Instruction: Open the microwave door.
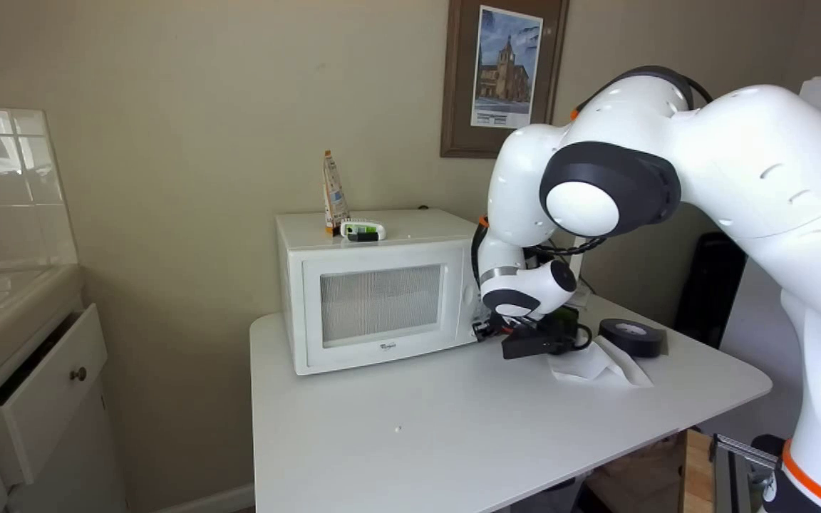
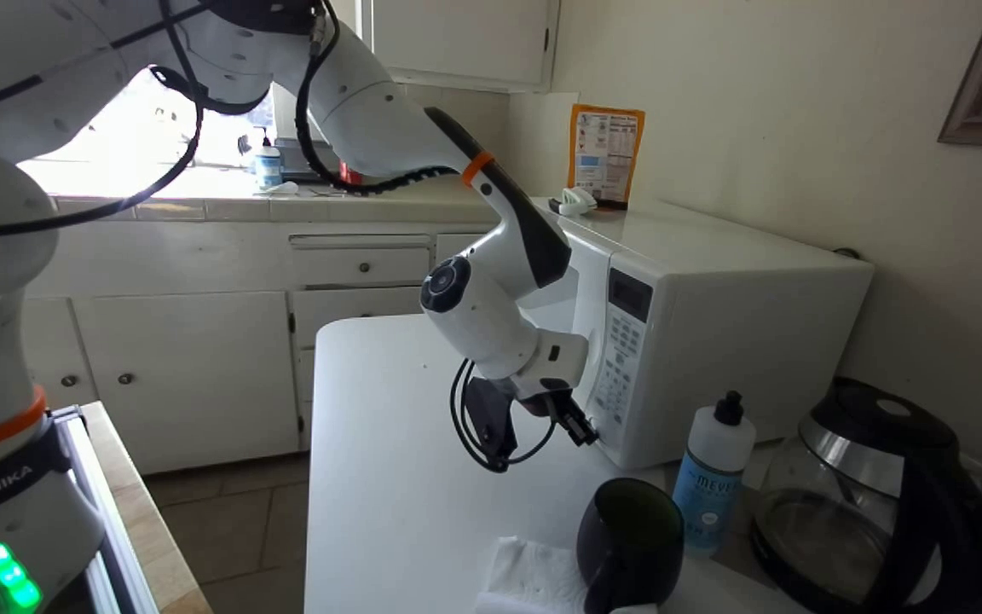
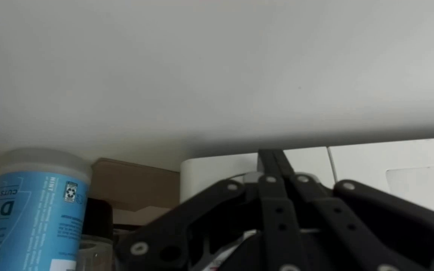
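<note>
The boxy white microwave [image 1: 417, 219] stands on the white table; it also shows in an exterior view [image 2: 747, 341]. Its door [image 1: 382, 303] looks shut, flush with the front. The narrow control panel [image 2: 623, 350] is beside the door, and a thin seam parts them in the wrist view, where part of the door [image 3: 367, 158] shows. My gripper [image 3: 275, 152] is shut with its fingertips together and nothing between them. The fingertips [image 2: 589, 435] are at the low end of the control panel, close above the table. I cannot tell whether they touch it.
A blue bottle [image 2: 713, 477], a dark mug [image 2: 632, 541] and a glass coffee pot [image 2: 875, 503] stand beside the microwave. A paper towel [image 1: 585, 365] and a black round object [image 1: 631, 337] lie on the table. A pouch [image 1: 334, 196] and a small white-green item [image 1: 363, 230] sit on the microwave.
</note>
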`<state>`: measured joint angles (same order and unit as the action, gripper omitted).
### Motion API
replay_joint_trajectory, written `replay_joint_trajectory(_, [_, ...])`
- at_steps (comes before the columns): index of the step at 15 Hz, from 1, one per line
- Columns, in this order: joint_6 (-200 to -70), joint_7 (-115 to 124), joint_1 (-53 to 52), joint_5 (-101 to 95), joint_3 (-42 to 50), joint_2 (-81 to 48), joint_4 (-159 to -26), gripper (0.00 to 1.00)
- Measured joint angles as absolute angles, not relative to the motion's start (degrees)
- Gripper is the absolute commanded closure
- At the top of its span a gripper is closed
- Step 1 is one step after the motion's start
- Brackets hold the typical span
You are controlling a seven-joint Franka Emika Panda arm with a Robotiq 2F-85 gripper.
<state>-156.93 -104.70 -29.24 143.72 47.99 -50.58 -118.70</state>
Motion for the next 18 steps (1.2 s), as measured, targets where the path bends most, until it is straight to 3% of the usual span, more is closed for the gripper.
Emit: replay_joint_trajectory(18, [-151.17, -102.43, -36.39, 141.58, 55.24, -58.72, -119.56, 1.00])
